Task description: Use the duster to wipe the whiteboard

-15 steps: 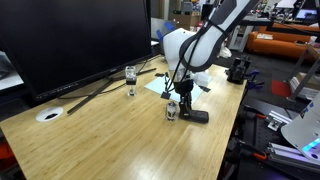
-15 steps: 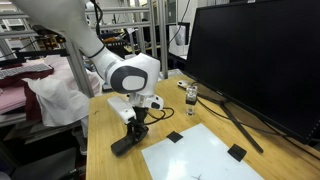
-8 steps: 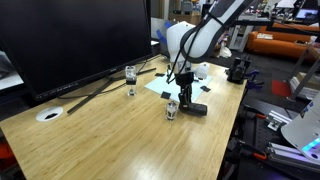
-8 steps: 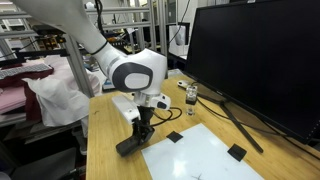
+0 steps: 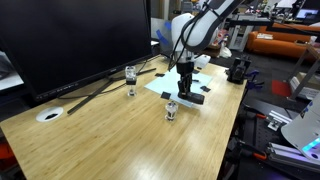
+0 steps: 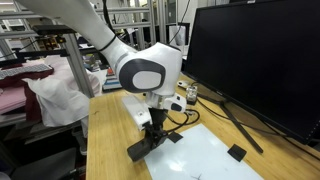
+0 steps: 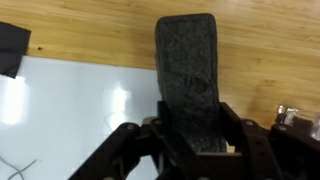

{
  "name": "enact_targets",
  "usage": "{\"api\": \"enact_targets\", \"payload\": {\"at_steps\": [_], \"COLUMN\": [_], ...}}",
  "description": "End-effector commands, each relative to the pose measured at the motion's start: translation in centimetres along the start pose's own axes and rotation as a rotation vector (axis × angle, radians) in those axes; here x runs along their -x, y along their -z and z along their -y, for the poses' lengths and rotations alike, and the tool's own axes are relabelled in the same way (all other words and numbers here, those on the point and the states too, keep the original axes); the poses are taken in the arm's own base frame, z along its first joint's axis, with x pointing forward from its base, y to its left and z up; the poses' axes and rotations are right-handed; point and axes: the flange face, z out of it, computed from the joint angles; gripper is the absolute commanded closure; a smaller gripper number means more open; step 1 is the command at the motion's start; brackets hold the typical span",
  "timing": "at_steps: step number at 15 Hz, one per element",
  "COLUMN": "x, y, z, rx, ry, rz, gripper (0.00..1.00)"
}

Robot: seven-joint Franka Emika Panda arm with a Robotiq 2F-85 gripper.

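My gripper [image 7: 190, 125] is shut on the duster [image 7: 188, 60], a black oblong block with a dark felt face, which sticks out ahead of the jaws in the wrist view. In both exterior views the gripper [image 5: 186, 88] [image 6: 153, 135] holds the duster [image 5: 195, 97] [image 6: 142, 150] low at the edge of the whiteboard [image 6: 215, 155] [image 5: 160, 86], a pale thin sheet with black tabs [image 6: 236, 152]. In the wrist view the whiteboard [image 7: 70, 115] lies to the left of the duster, with a faint dark scribble at its lower left.
A big black screen [image 5: 75, 40] [image 6: 260, 55] stands at the table's back. A small clear glass jar [image 5: 130, 75] [image 6: 192, 94] and a second small jar [image 5: 171, 110] stand on the wood. A white round disc [image 5: 48, 115] lies near the table's end. Cables run across the table.
The gripper has carried the duster across the table toward the whiteboard, from beside the near jar to the board's edge.
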Motion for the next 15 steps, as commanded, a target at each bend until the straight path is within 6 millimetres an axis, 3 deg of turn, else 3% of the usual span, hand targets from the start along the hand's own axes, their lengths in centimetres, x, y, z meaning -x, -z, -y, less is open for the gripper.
{"api": "enact_targets", "payload": {"at_steps": [1, 5, 11, 15], "x": [-1.5, -4.1, -6.9, -7.8], "y": [0.7, 1.2, -1.1, 0.0], "z": [-2.4, -5.8, -9.5, -11.9], "rx": [-0.022, -0.026, -0.111, -0.113], "ry": [-0.051, -0.090, -0.155, -0.211], "rz": [0.000, -0.017, 0.023, 0.022], "gripper": [0.73, 0.73, 0.73, 0.73]}}
